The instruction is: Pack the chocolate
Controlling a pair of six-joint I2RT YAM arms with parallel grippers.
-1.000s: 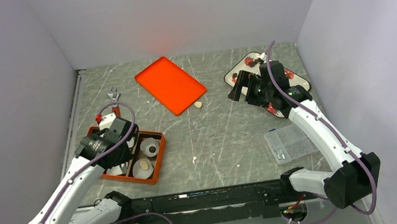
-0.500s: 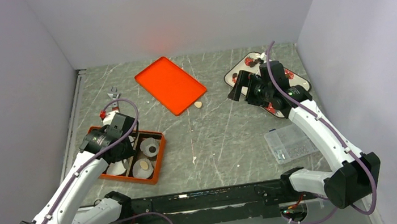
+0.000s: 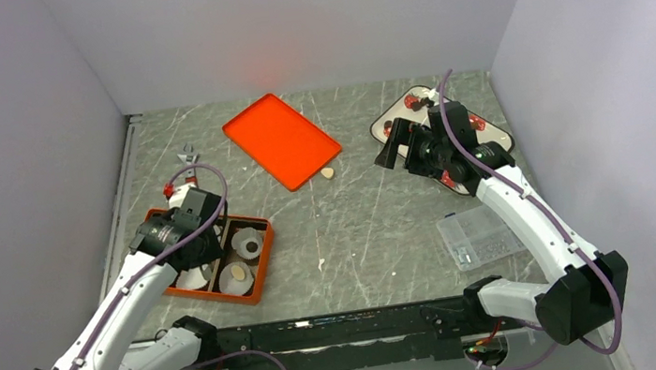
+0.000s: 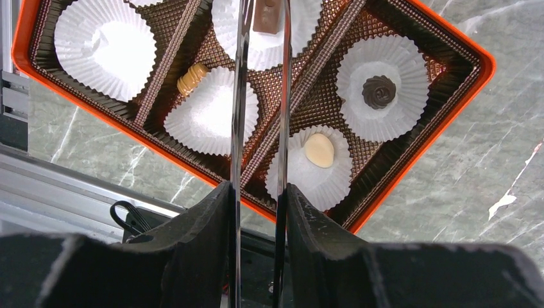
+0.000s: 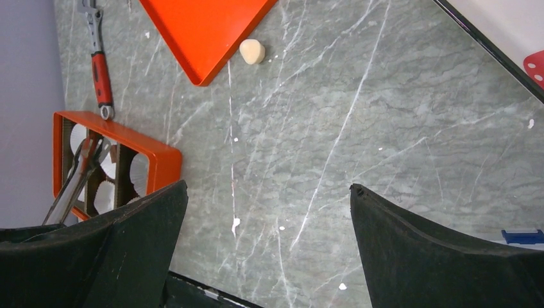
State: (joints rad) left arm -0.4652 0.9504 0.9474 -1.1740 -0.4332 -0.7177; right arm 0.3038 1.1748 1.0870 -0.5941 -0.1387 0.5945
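Tongs [image 4: 240,96] over box [image 4: 425,146], rim beneath your grip, divider [image 4: 319,64] under the blades.
Your left gripper [image 4: 258,189] clamps the tongs, blades narrowly apart, tips at a brown chocolate [image 4: 266,16]; right gripper [image 5: 267,186] spread wide, empty.

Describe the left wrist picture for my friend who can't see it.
The left claw holds silver metal tongs over an orange box with white pleated paper cups. A dark round chocolate, a pale oval chocolate and a brown rectangular chocolate sit in cups; a tan ridged chocolate lies at one cup's edge.
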